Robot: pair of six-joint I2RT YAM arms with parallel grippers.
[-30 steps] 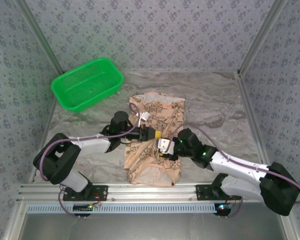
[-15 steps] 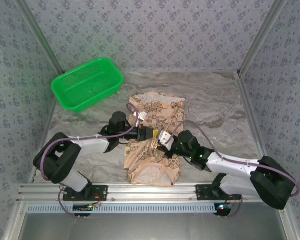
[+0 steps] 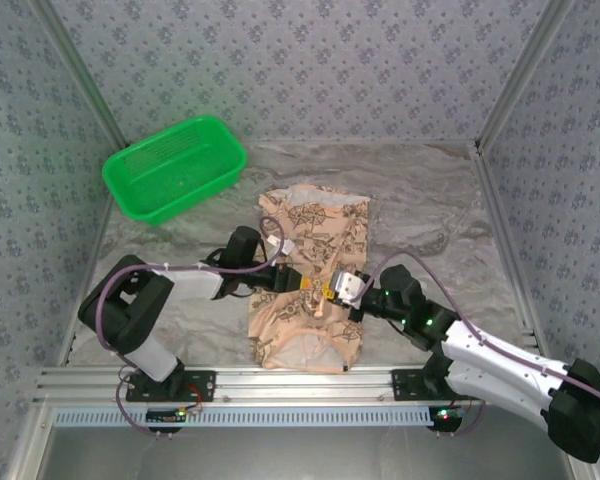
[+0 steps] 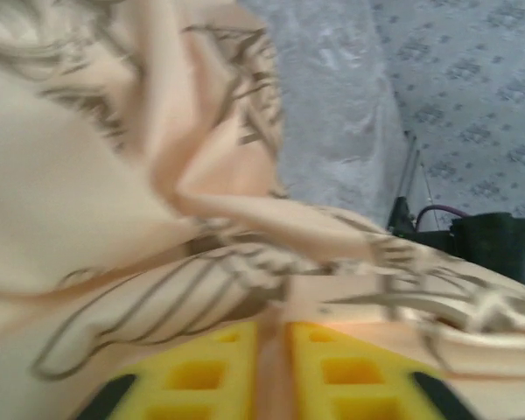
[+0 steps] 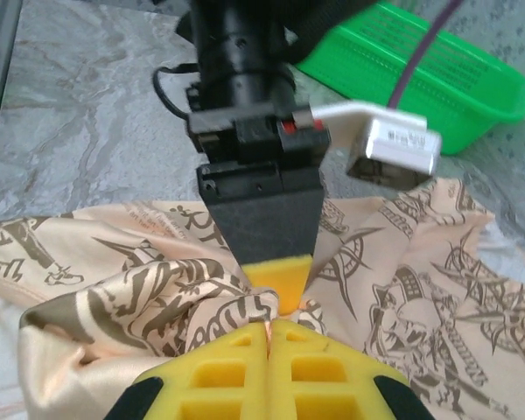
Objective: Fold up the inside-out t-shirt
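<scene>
Noting right gripper (image 5: 269,331) clenched on a t-shirt (image 3: 315,225) fold, hold of left gripper (image 4: 269,341) undeterminable, recommend lifting evenly, keeping layers aligned.

Lettering on t-shirt (image 5: 420,297) illegible

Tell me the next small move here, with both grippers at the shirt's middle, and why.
Probably open the left gripper wider and back it off. The right gripper is shut on a raised fold of the t-shirt, tip to tip with the left, whose fingers stand slightly apart with cloth between them. Pulling before it lets go could drag the cloth.
</scene>
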